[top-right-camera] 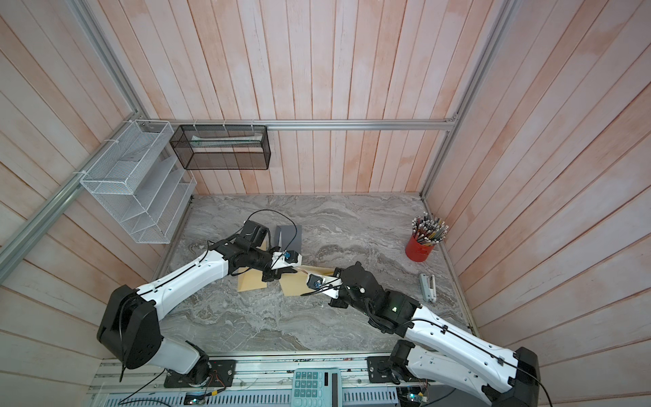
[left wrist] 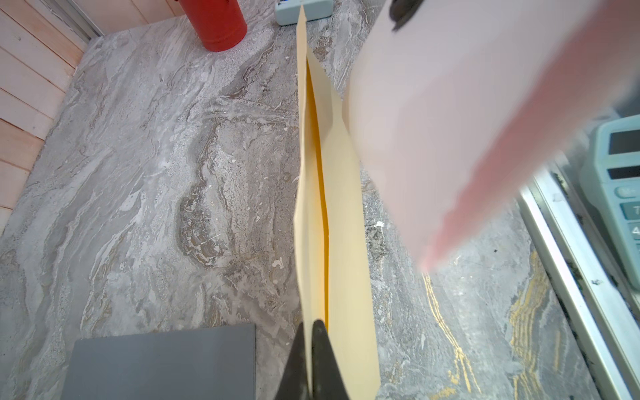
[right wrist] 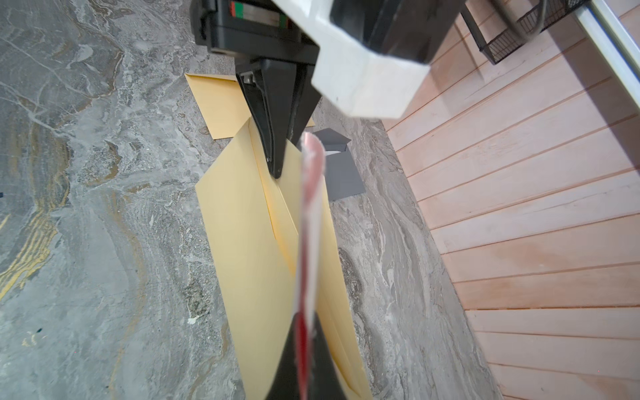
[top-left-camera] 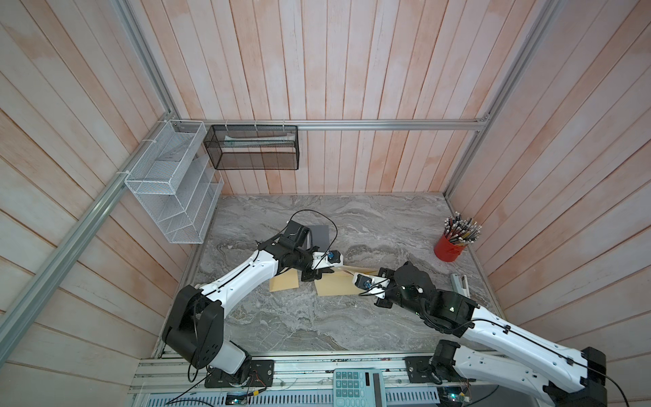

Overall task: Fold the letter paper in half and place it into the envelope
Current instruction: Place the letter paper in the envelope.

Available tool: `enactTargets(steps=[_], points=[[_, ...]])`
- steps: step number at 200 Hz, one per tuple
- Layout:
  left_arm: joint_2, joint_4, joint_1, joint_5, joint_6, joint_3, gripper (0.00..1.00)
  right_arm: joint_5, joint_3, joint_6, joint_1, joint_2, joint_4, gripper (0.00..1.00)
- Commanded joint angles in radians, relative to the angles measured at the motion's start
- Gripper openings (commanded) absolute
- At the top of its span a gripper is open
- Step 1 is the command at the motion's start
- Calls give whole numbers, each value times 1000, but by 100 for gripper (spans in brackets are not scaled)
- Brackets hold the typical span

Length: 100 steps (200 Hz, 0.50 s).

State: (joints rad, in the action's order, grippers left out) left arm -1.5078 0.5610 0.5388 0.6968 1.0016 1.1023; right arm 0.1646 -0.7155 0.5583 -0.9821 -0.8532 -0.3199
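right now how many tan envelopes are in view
2. One tan envelope is pinched in the left hand; a second tan envelope lies flat on the table, partly under the left arm. More could be hidden beneath the arms.

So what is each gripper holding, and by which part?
Left gripper pinches the envelope by one lip of its open mouth; right gripper pinches the pink paper by one edge.
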Motion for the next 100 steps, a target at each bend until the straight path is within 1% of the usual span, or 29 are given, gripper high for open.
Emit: enactTargets(steps=[1,26,43,68,100], points=[[21,-12,-4,26,-1,-15,0,28,19,-66,-6,18,-59,0],[16,0,-3,35,-1,-6,0,14,10,-84,-12,29,-79,0],[16,-1,-4,43,-1,-9,0,9,0,-64,-33,33,-61,0],[-2,12,-3,38,-3,4,0,21,-16,21,-71,12,-27,0],[-5,16,-3,53,-4,8,0,44,-37,131,-76,-44,13,0]])
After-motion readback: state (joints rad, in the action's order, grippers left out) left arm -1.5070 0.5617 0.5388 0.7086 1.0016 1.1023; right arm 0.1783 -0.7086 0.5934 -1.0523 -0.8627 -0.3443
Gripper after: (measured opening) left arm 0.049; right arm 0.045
